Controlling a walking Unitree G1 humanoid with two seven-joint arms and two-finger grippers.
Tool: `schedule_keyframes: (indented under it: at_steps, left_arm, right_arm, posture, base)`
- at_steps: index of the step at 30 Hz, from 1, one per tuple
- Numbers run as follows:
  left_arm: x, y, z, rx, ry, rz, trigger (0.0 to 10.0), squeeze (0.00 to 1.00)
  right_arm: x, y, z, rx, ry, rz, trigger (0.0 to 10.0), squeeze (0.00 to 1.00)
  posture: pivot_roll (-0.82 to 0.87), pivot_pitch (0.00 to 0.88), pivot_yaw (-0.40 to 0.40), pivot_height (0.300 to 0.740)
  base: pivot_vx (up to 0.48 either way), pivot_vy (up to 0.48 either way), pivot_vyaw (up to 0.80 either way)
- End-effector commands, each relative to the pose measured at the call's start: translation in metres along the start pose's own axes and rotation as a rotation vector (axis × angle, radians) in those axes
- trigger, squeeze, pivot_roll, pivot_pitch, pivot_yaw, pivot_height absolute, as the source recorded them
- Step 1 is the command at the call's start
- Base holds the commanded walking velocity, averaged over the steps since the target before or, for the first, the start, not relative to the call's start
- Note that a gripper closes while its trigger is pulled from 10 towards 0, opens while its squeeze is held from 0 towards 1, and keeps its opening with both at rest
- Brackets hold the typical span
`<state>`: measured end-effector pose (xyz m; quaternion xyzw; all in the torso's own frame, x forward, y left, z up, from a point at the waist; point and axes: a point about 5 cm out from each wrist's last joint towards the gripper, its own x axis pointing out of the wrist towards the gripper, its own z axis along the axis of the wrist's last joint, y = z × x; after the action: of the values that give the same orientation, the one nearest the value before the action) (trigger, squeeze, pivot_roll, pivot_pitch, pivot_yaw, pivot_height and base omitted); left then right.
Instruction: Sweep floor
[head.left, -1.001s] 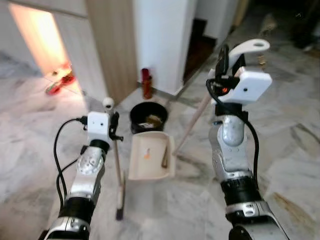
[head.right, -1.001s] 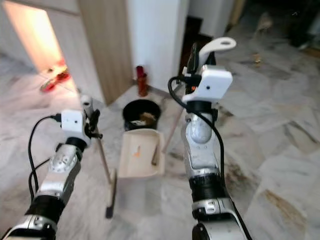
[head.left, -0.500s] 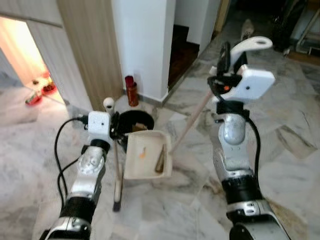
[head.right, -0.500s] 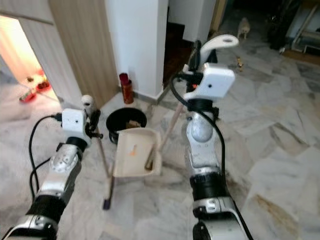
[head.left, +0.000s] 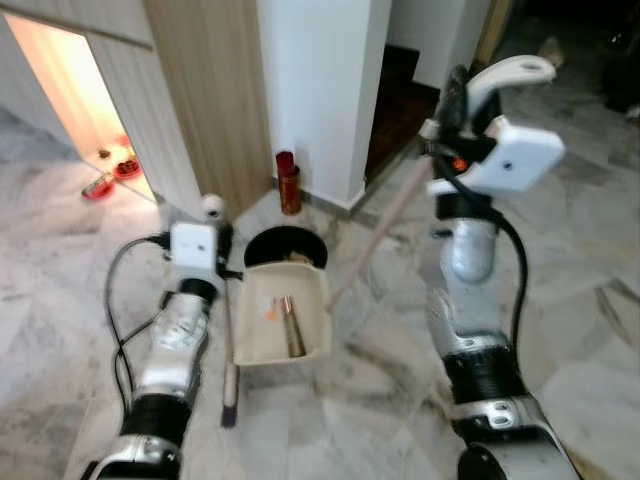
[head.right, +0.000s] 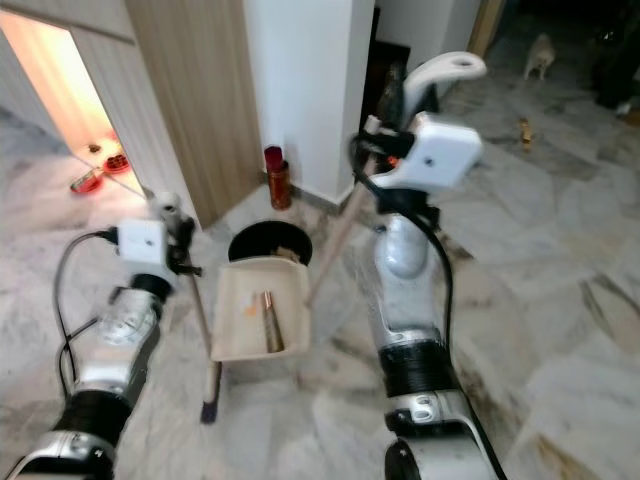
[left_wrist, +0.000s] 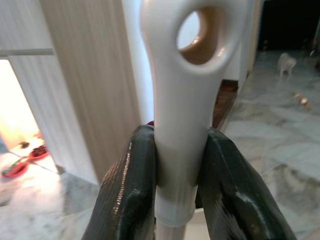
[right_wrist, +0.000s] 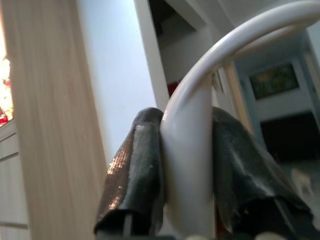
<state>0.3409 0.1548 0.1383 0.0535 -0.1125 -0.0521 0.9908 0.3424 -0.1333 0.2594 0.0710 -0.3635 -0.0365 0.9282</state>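
Left eye view: my left gripper (head.left: 214, 222) grips the top of the broom (head.left: 229, 345), whose stick runs down to the floor (head.left: 380, 370) just beside the dustpan (head.left: 283, 318). The dustpan sits low, its far lip touching the rim of the black bin (head.left: 288, 247). In the pan lie a brown cylinder (head.left: 291, 326) and a small orange scrap (head.left: 269, 314). My right gripper (head.left: 452, 98) is raised high, holding the white hooked grip of the dustpan handle (head.left: 375, 233), which slants down to the pan. A red bottle (head.left: 289, 184) stands beyond the bin, against the white pillar (head.left: 320, 90).

Right eye view: same layout; pan touching the bin, broom foot on the floor beside the pan.

Left wrist view: my two fingers (left_wrist: 131, 187) are clamped on either side of the broom's white top, just below its hanging hole.

Right wrist view: my fingers (right_wrist: 137, 172) squeeze the white curved handle between them.

Step, as I judge it: the litter is collected and the pan is at the bin, ready for emptying. Next move calls for lifting with the right arm and tipping the pan's mouth over the bin rim so the cylinder slides in, keeping the broom upright and out of the way. Risk: the cylinder rolling past the rim.
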Motion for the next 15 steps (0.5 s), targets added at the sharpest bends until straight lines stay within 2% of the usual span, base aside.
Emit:
schedule_keyframes:
  at_steps: [1, 15]
  left_arm:
    - [0.0065, 0.0048, 0.0143, 0.003, -0.068, 0.011, 10.0, 0.00]
    - [0.0068, 0.0064, 0.0154, 0.007, -0.072, 0.014, 10.0, 0.00]
  right_arm:
    - [0.0095, 0.0103, 0.0183, 0.026, -0.092, 0.022, 10.0, 0.00]
    - [0.0106, 0.0070, 0.0182, 0.064, -0.083, -0.009, 10.0, 0.00]
  posture:
    - [0.13, 0.000, -0.028, 0.740]
    - [0.13, 0.000, -0.027, 0.740]
  base:
    - [0.322, 0.000, 0.00]
    - [0.321, 0.000, 0.00]
